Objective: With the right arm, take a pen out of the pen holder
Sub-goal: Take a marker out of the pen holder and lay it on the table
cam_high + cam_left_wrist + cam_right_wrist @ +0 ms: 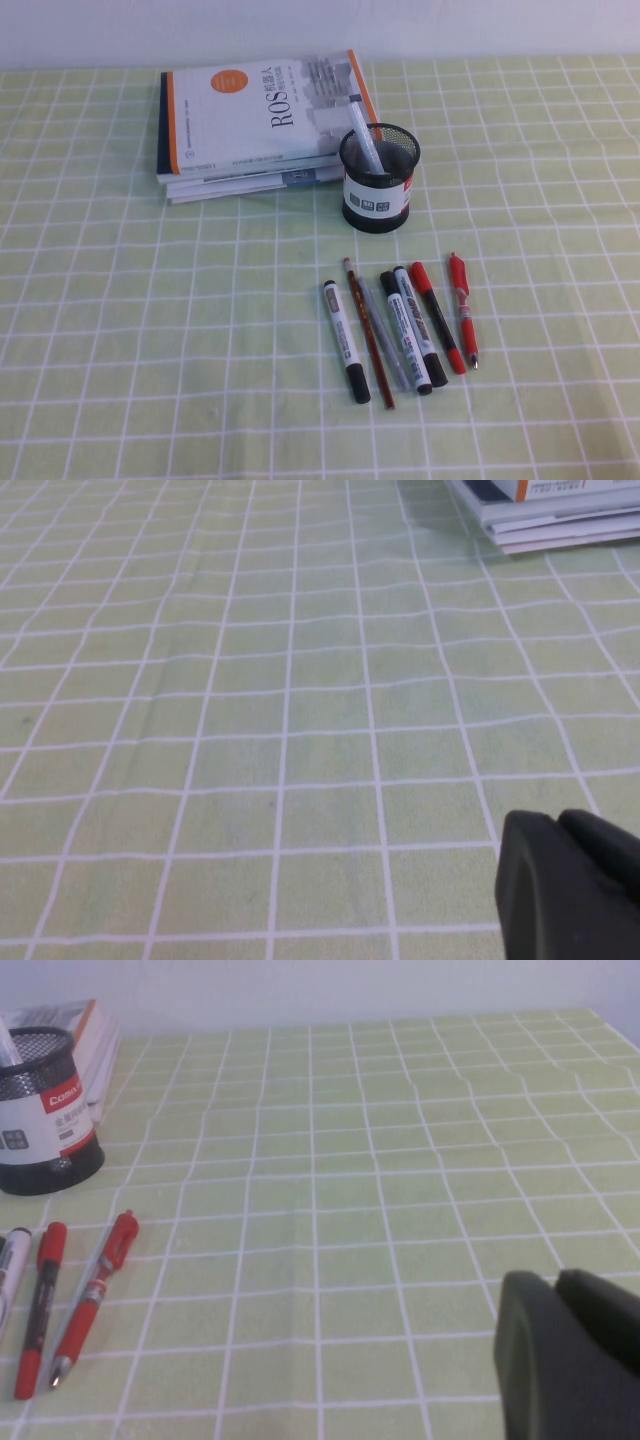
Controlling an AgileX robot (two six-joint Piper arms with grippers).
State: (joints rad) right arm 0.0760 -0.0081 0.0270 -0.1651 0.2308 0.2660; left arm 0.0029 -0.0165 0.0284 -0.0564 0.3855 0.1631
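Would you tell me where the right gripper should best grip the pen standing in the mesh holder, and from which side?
Grip the pen on the bare shaft above the rim of the holder, coming down from above on the right; it leans toward the books. The right gripper, shut, must open; the left gripper hovers over the cloth.

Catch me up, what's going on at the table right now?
Nothing is being handled yet. The right gripper is shut and empty, above the checked cloth, well away from the pen holder, where one pen stands. A row of pens lies in front of the holder. The left gripper is above bare cloth too; neither arm shows in the high view.
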